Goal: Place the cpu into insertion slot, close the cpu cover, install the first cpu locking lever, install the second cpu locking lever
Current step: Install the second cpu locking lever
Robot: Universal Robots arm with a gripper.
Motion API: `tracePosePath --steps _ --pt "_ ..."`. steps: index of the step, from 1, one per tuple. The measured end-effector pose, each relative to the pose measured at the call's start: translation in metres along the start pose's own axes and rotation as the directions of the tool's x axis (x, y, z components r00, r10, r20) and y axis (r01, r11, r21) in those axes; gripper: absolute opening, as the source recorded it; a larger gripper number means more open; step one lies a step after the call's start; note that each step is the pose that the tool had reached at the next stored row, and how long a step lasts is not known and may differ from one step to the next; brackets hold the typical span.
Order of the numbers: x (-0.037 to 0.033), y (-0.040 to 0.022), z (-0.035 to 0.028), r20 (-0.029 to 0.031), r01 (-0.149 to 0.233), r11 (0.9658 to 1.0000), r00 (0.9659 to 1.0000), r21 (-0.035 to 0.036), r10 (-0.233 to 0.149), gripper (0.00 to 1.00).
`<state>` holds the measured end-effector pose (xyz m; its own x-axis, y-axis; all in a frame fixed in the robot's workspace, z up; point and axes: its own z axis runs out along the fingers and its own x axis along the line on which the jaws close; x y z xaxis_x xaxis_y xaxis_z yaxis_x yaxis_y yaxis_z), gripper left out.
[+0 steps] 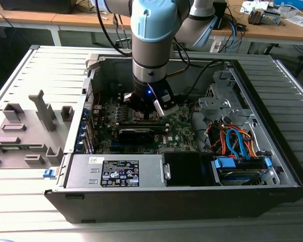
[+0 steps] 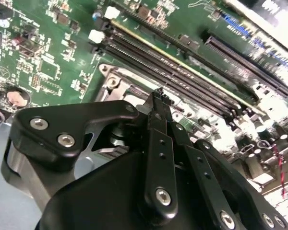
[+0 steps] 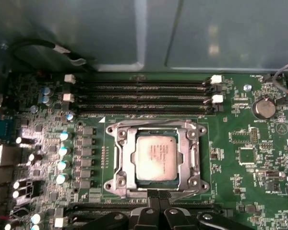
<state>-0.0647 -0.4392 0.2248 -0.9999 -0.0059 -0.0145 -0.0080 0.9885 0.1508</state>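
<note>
Grey slatted bench (image 1: 20, 75), open black computer case (image 1: 272, 191). Green motherboard (image 3: 240, 129): silver-grey square cpu (image 3: 156, 157) seated in insertion slot, thin silver cpu cover (image 3: 189, 155) closed around it. Black gripper (image 3: 155, 196) pressed together at cover edge; risk: fingertips slip off, scrape board.

In the exterior view we look down from above and in front at the open computer case (image 1: 192, 151) on the table (image 1: 20, 80), from some way off. In the first wrist view we face straight down, close over the green circuit board (image 3: 245, 129). In the second wrist view we skim the same board past the end effector (image 2: 158, 96).
</note>
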Motion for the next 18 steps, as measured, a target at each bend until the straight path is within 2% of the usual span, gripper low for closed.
tracePosePath --steps 5,9,14,18 --pt "0.0036 -0.0041 0.0010 -0.0049 0.033 0.9994 0.9994 -0.0048 -0.033 0.11" --pt "0.0088 -0.0043 0.0025 -0.0059 0.040 0.9991 0.9992 -0.0088 -0.040 0.11" --pt "0.0178 -0.0051 0.0077 -0.0067 0.049 0.9986 0.9988 -0.0200 -0.049 0.11" --pt "0.0202 -0.0055 0.0104 -0.0083 0.060 0.9979 0.9981 -0.0220 -0.061 0.11"
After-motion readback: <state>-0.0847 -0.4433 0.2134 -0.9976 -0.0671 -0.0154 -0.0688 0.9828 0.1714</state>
